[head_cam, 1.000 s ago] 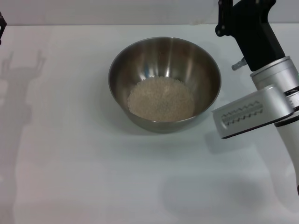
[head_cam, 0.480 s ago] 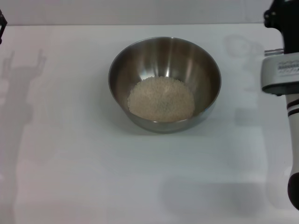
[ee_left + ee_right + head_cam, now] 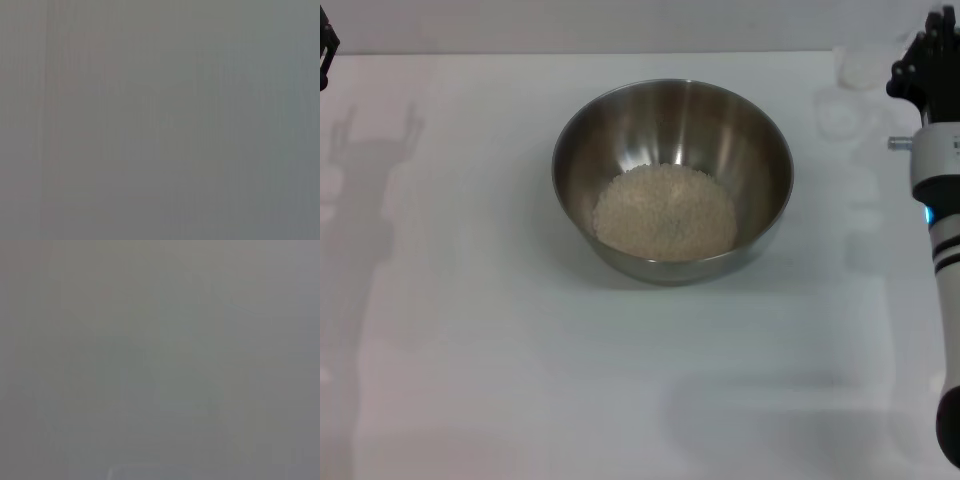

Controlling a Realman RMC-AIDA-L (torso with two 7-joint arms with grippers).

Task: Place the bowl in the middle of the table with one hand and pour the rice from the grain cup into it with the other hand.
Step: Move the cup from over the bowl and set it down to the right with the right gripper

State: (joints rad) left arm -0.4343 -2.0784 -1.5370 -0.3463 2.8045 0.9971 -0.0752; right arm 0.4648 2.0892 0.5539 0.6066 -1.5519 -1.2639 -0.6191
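Observation:
The bowl [image 3: 672,140], large and stainless steel, stands upright in the middle of the white table [image 3: 520,380]. The rice [image 3: 665,212] lies as a pale heap in its bottom. The grain cup [image 3: 866,64] shows faintly, translucent, at the far right back of the table, right beside my right gripper [image 3: 920,62]. I cannot tell whether the cup is held or standing. It looks empty. My right arm rises along the right edge of the head view. My left gripper [image 3: 326,45] shows only as a dark sliver at the far left back. Both wrist views are plain grey.
The back edge of the table [image 3: 620,52] runs just behind the bowl. Arm shadows lie on the table's left side and front right.
My right arm has swung from beside the bowl's right rim out to the right edge. The grain cup now shows at the back right. The bowl and rice have not moved.

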